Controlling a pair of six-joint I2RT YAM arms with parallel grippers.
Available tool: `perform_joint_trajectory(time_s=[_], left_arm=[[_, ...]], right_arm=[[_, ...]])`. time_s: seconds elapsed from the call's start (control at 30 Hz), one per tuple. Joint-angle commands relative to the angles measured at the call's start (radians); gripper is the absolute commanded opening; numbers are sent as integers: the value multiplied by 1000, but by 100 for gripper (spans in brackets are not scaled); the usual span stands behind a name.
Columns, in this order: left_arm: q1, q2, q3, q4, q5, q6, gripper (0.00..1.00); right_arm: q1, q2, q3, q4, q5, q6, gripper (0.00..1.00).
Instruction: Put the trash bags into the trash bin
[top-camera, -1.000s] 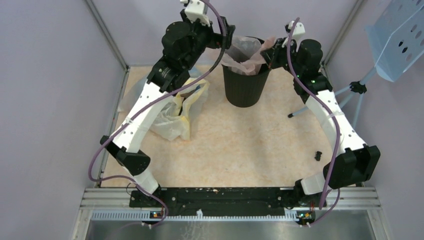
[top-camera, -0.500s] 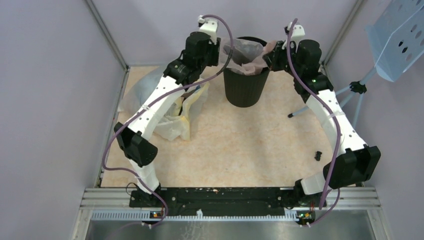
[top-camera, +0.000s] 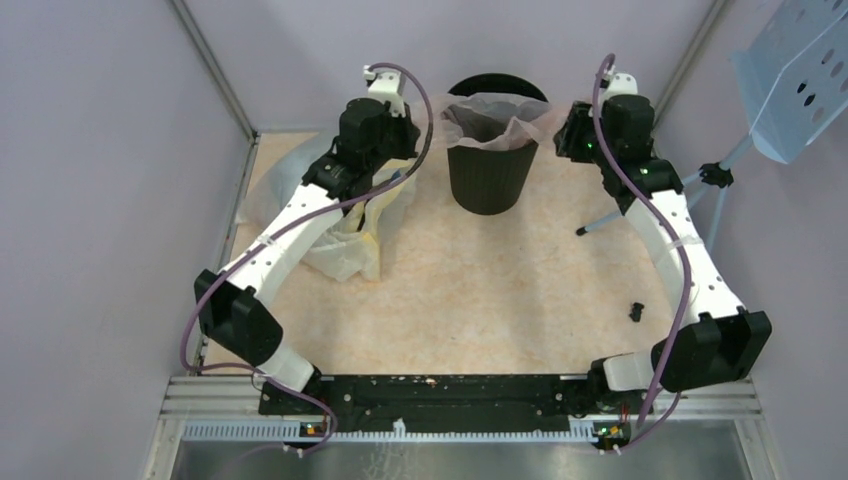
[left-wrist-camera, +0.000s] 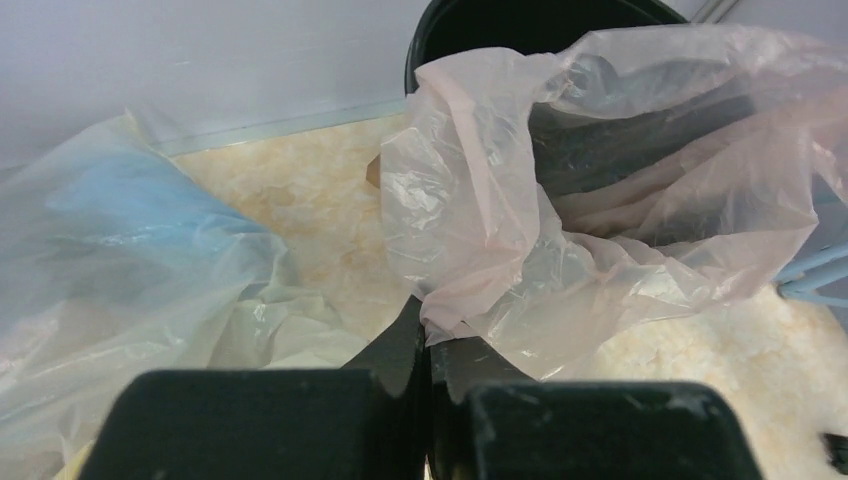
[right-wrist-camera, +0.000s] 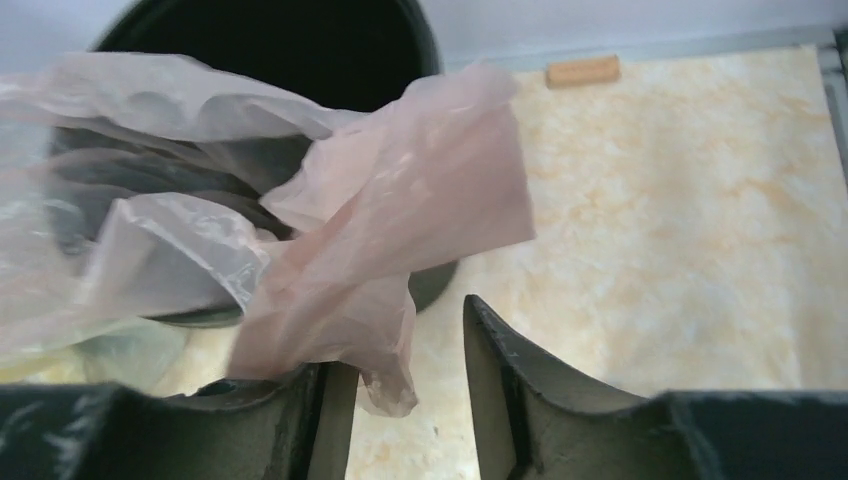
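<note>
The black ribbed trash bin (top-camera: 490, 175) stands at the back of the table. A pale pink see-through trash bag (top-camera: 492, 112) is spread over its mouth and hangs over the rim. My left gripper (top-camera: 428, 122) is left of the bin. In the left wrist view this gripper (left-wrist-camera: 428, 338) is shut on a bunched edge of the bag (left-wrist-camera: 600, 180), with the bin (left-wrist-camera: 480, 25) behind. My right gripper (top-camera: 562, 128) is right of the bin. It (right-wrist-camera: 400, 340) stands open, and a loose flap of the bag (right-wrist-camera: 400, 210) droops over its left finger (right-wrist-camera: 335, 400).
A heap of pale yellow and bluish bags (top-camera: 350, 235) lies left of the bin, under my left arm. A small black object (top-camera: 636, 311) lies on the table at right. A blue perforated panel (top-camera: 800, 70) on a stand is by the right wall. A small wooden block (right-wrist-camera: 583, 71) lies by the back wall.
My left gripper came down beside the bin and shut on the bag's left edge. My right gripper opened, let go of the bag's right edge, and drew back to the right.
</note>
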Motion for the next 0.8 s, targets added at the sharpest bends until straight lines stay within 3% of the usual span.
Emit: perform_joint_trajectory(time_s=[0.0,0.1,0.2,0.5,0.77], left_arm=[[25,-96,-90,141,61,-61,0],[38,-114,-140,153,46,-70,0],[59,-113,-168,154,36,-84,0],[94,-41,-224,289,31,-54,1],[155,108,-128,380,197,-96,17]], right_arm=[[-48,-98,-93,34,5,63,36],[-72,-130,-156,63,10,90,14],[-106,-132,-183,76,11,116,8],[-178,-47,-224,209,-82,203,11],[-193,120,-104,264,-190,223,23]])
